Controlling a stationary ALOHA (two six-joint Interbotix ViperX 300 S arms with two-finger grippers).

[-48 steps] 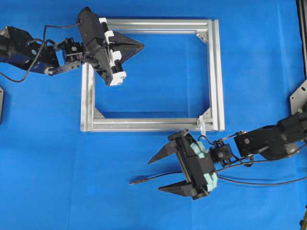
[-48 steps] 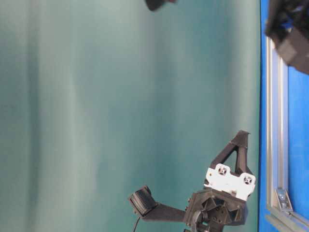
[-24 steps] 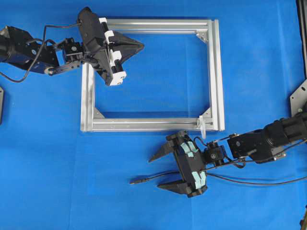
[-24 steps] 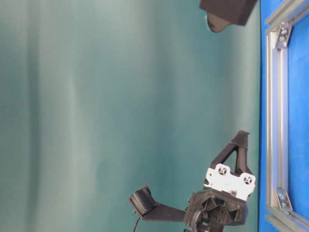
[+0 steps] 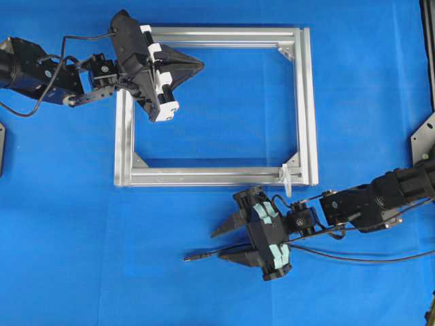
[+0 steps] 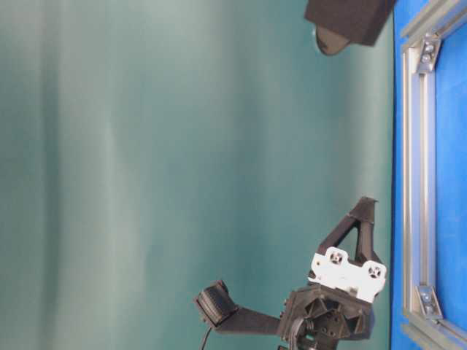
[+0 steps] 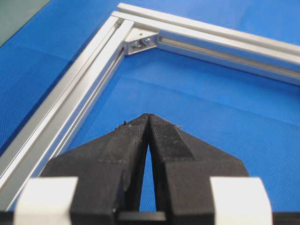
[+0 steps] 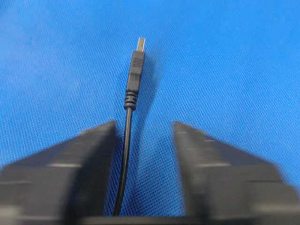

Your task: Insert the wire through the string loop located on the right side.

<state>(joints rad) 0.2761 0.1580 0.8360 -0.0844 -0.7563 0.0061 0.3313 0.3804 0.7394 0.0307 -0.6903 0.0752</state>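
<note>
The right gripper (image 5: 226, 244) is narrowing its fingers (image 8: 84, 159) around the wire (image 5: 211, 255), far closer together than a second ago though a gap remains on each side. It is also sitting slightly further left and closer to the wire.

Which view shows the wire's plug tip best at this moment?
The right wrist view: the plug tip is in clear view, lying on the blue cloth between the right gripper fingers. The overhead view shows it small. The table-level and left wrist views miss it.
</note>
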